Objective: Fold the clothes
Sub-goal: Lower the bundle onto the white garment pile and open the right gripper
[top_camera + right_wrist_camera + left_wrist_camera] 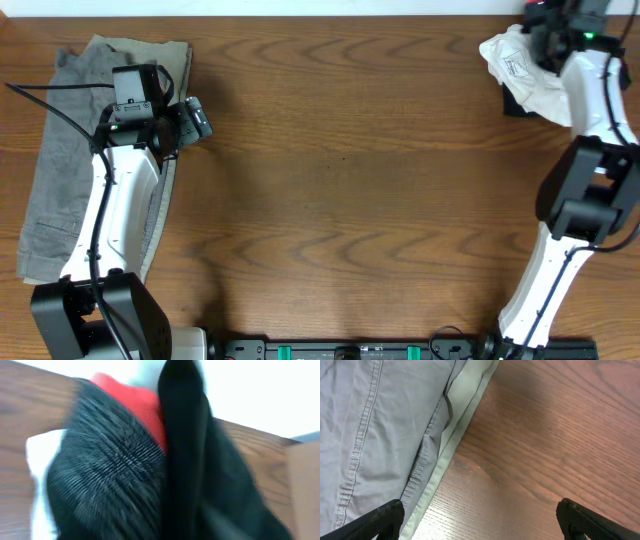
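The black leggings [130, 475], with a coral-red band [135, 402] at the top, fill the right wrist view, stretched, bunched and blurred. They hide the right fingers and seem to be pinched in them. In the overhead view my right gripper [548, 28] is at the table's far right corner, over a crumpled white garment [525, 70] with a bit of black cloth [513, 102] beside it. My left gripper [480, 525] is open and empty, well above the bare wood at the right edge of folded grey trousers [375, 430]. It also shows in the overhead view [195, 120].
The folded grey trousers [65, 170] lie along the table's left side, partly under the left arm. A pale green layer [465, 395] shows under their edge. The wooden table [350, 170] ends at the far edge close to the right gripper.
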Action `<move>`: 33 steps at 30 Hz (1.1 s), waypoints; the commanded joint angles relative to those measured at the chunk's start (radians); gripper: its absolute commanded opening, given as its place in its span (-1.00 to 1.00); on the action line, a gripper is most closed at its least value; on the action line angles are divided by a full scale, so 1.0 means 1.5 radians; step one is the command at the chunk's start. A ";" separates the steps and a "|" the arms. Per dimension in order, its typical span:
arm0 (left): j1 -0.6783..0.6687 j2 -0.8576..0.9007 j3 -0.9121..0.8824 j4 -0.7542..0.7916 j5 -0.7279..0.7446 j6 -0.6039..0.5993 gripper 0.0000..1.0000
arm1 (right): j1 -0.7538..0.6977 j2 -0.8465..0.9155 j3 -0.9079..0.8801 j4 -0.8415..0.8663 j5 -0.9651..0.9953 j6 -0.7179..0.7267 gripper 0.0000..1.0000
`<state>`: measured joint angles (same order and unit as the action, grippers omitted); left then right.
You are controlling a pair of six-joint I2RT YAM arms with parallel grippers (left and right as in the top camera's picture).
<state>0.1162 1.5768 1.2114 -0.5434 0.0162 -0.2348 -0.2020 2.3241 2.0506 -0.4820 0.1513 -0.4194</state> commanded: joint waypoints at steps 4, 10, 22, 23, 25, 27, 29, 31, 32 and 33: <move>0.002 0.004 -0.007 -0.004 -0.001 0.011 0.96 | 0.042 0.025 0.016 -0.041 -0.009 0.026 0.98; 0.002 0.004 -0.007 -0.004 -0.001 0.011 0.96 | 0.067 -0.012 0.016 -0.070 -0.009 0.072 0.99; 0.002 0.005 -0.007 -0.004 -0.001 0.011 0.96 | 0.041 -0.089 0.016 -0.037 -0.036 0.347 0.74; 0.002 0.005 -0.007 -0.004 -0.001 0.011 0.96 | 0.037 -0.085 0.016 -0.035 -0.036 0.360 0.57; 0.002 0.008 -0.007 -0.004 -0.001 0.011 0.96 | 0.030 -0.077 0.016 -0.035 -0.019 0.378 0.13; 0.002 0.011 -0.007 -0.004 -0.001 0.011 0.96 | 0.026 -0.068 0.016 -0.032 0.018 0.397 -0.31; 0.002 0.016 -0.007 -0.004 -0.001 0.011 0.96 | 0.019 -0.056 0.016 -0.019 0.051 0.410 -0.69; 0.002 0.021 -0.007 -0.004 -0.001 0.011 0.96 | 0.011 -0.041 0.016 0.007 0.056 0.410 -0.87; 0.002 0.023 -0.007 -0.004 -0.001 0.011 0.96 | 0.006 -0.035 0.016 0.016 0.057 0.413 -0.91; 0.002 0.025 -0.007 -0.004 -0.001 0.011 0.96 | 0.002 -0.029 0.016 0.024 0.056 0.416 -0.95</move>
<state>0.1162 1.5936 1.2114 -0.5461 0.0162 -0.2344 -0.1814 2.2402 2.0705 -0.4622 0.1909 0.1535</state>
